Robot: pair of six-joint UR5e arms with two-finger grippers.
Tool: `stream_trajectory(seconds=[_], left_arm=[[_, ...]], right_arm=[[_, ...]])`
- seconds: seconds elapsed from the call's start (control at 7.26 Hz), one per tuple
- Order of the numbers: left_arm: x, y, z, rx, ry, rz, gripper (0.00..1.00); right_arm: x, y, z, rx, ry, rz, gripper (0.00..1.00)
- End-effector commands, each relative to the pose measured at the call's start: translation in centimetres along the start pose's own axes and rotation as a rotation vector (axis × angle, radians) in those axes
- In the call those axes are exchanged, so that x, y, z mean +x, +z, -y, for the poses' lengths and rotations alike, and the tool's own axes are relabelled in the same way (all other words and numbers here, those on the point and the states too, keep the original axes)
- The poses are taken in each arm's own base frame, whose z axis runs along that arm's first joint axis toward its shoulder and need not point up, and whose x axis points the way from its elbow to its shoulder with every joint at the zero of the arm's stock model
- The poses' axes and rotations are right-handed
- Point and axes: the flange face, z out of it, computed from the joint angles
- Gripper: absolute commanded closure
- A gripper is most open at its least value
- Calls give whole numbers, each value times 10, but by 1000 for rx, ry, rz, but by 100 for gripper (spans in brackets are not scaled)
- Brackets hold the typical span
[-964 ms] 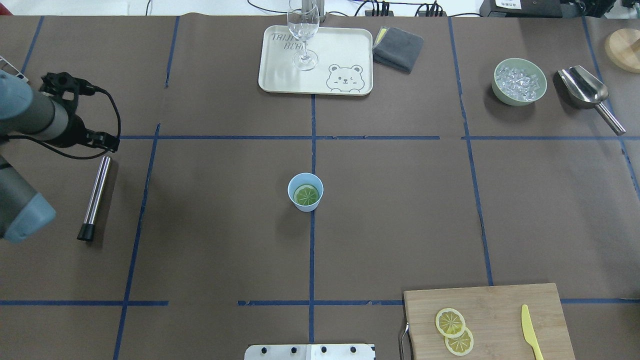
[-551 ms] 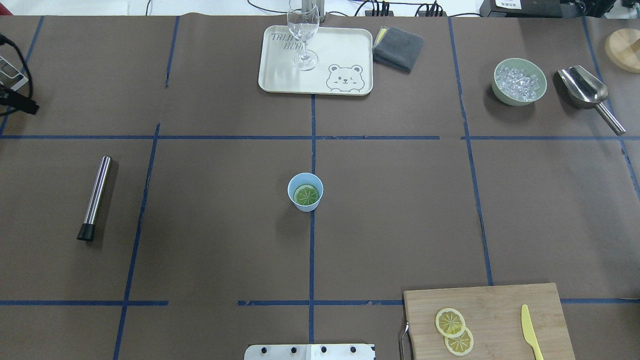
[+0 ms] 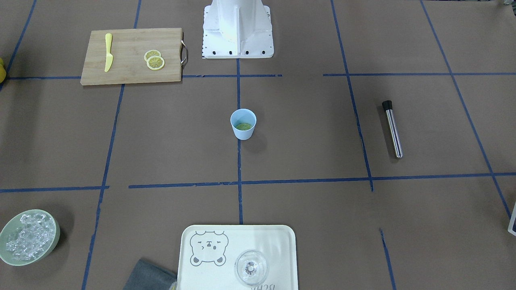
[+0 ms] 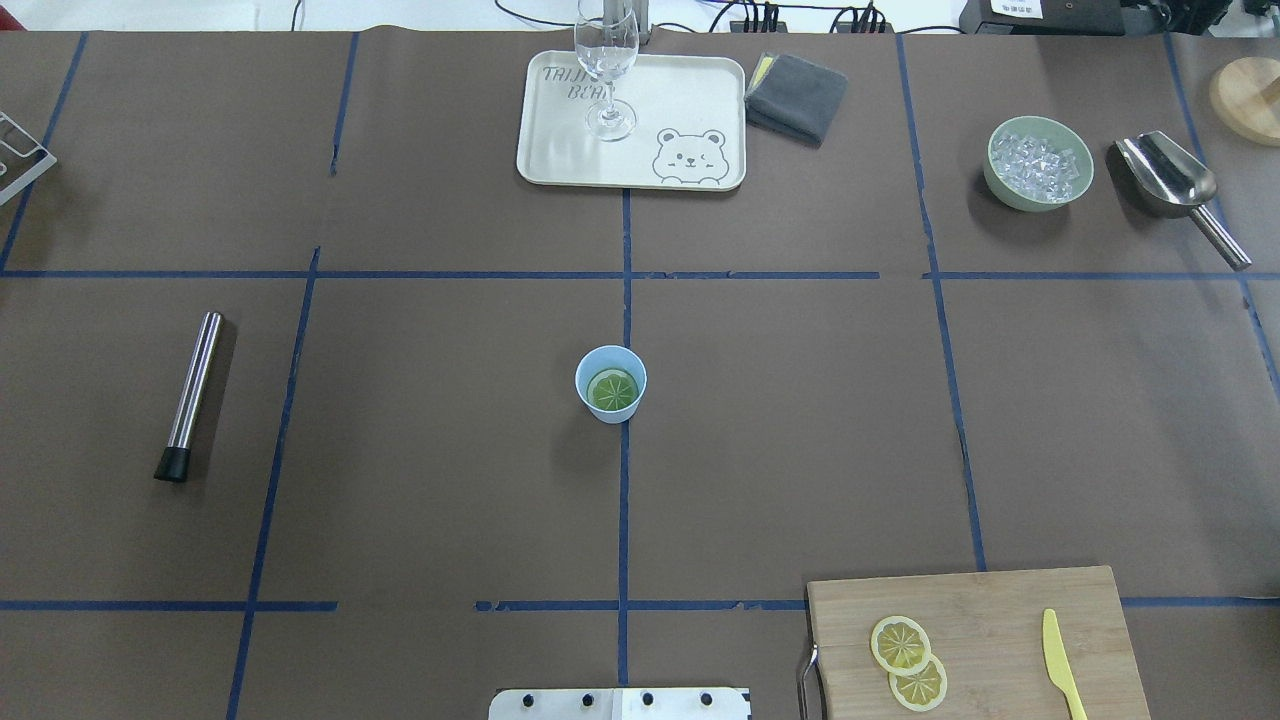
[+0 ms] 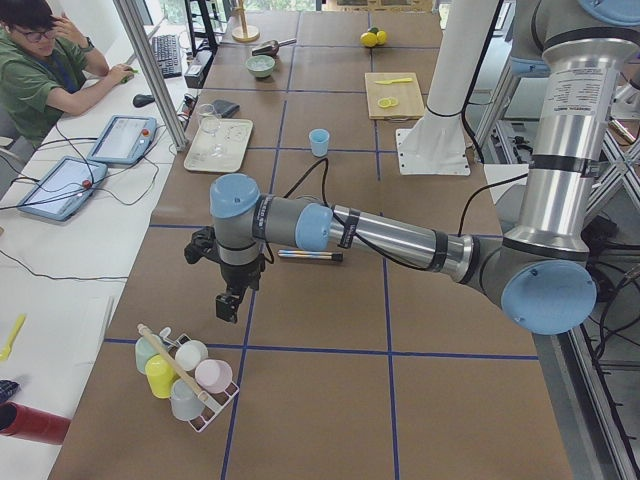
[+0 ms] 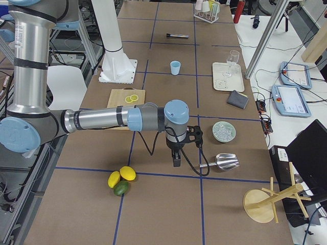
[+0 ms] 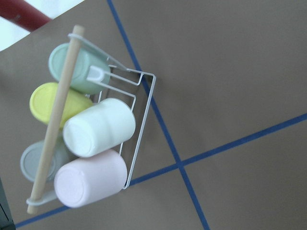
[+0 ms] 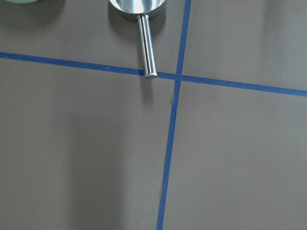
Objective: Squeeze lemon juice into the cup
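Thin round lemon slice [image 4: 613, 390] lay inside small light-blue plastic cup [image 4: 581, 385], table centre. My left gripper [image 5: 228, 305] and right gripper [image 6: 176, 161] hung far off; both were empty; whether open or closed I couldn't tell. Judged: keep clear of cup.

A long table [image 4: 800, 400] lies under brown paper [image 4: 420, 480] gridded with blue tape [image 4: 622, 500]; light is even. Beside it a white desk [image 5: 70, 250] carries two tablets [image 5: 122, 138].
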Motion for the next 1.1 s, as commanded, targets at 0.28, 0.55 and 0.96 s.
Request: stream_trajectory(seconds=[0.28, 0.55, 0.96], left_arm=[[-32, -1, -58, 25, -96, -85, 0], [-33, 6, -72, 11, -112, -89, 0], [-37, 11, -74, 2, -122, -89, 0]], right_arm=[[-1, 0, -1, 0, -1, 2, 0], [0, 1, -1, -2, 2, 2, 0], [0, 1, -3, -3, 3, 3, 0]])
